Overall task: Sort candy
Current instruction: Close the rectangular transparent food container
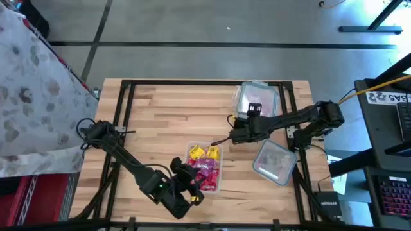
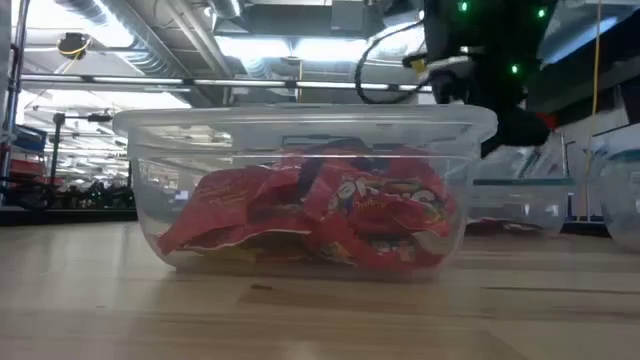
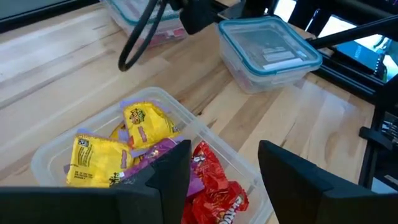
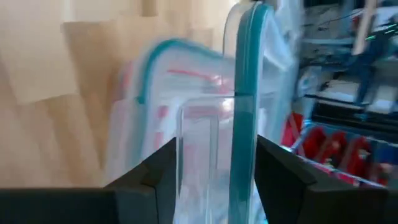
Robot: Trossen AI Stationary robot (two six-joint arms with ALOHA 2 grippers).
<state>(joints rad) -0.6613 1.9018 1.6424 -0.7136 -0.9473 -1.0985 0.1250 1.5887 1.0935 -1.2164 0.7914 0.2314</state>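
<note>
Nearest to the low camera stands the open clear tub (image 2: 305, 190) on the wooden table (image 1: 160, 109), and the candy (image 1: 204, 167) lies inside it, red, yellow and purple packets. Left gripper (image 1: 192, 186) hangs over the near end of this tub with fingers spread and holding nothing. Right gripper (image 1: 236, 135) is beside a tub with teal lid (image 4: 242, 93); its fingers stand apart around the lid's edge.
</note>
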